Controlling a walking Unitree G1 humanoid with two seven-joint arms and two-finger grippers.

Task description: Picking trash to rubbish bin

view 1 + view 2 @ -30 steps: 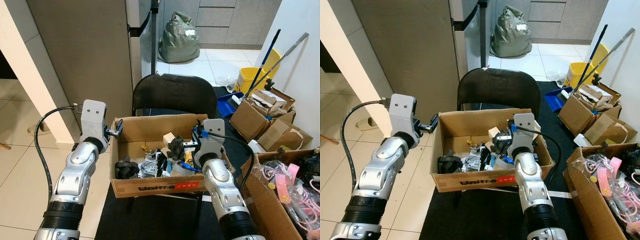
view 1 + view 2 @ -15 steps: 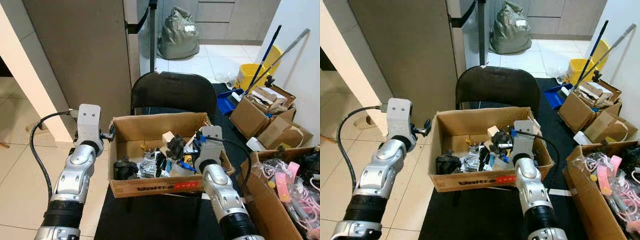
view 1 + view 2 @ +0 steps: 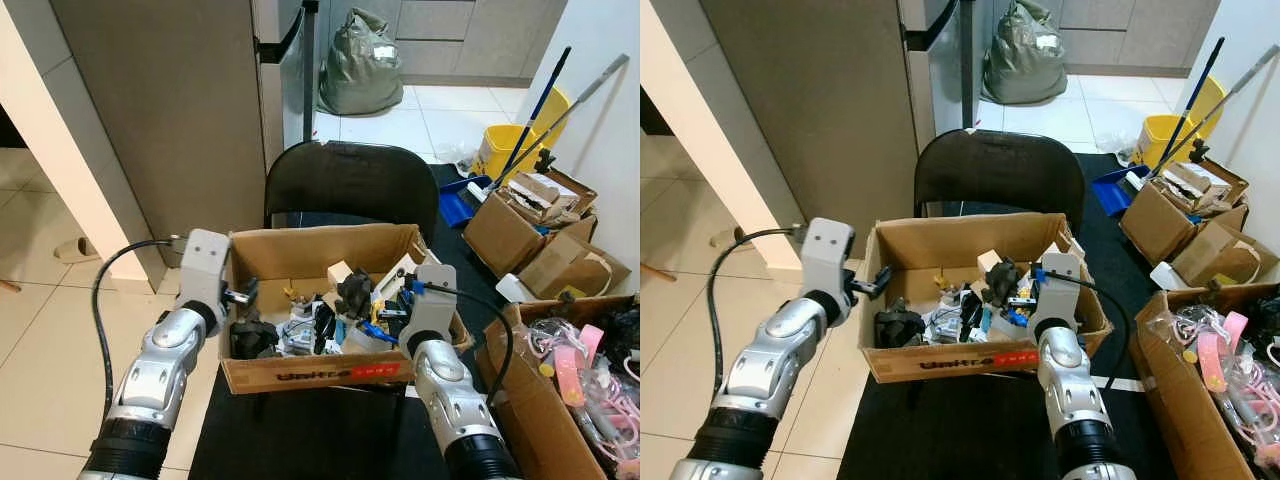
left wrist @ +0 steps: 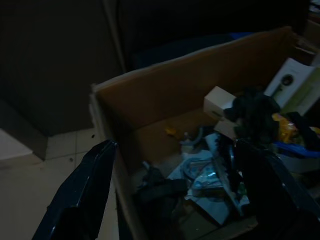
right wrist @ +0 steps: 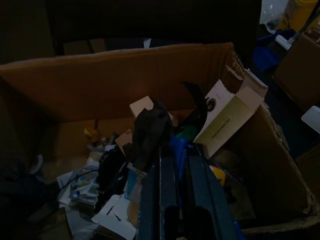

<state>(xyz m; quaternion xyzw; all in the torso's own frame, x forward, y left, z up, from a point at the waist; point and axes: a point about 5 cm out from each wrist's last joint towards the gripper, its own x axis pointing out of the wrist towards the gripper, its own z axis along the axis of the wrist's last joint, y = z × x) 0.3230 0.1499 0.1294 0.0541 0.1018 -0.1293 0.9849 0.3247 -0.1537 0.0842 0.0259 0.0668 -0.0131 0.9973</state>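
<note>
Step, by my reading: reach into brown cardboard box [image 3: 300,372] on black chair [image 3: 345,180], trash heaped inside.

Right gripper [image 5: 175,170] fingers pressed together, empty, over dark crumpled lump [image 5: 150,132], 12 o'clock.

Left gripper [image 4: 175,190] spread wide at box's 9 o'clock wall.

Next: part right fingers, descend on lump.

Left tool [image 3: 243,295] is now in from the outer side of the cardboard box [image 3: 300,250], its fingers spread across the box's left wall; a second ago it sat higher, at the top of that wall. Right tool [image 5: 175,187] is closed, its tip now beside the dark crumpled lump [image 5: 150,132] and the white carton [image 5: 227,117], slightly farther right in the box than before. Camera has shifted a little too.
</note>
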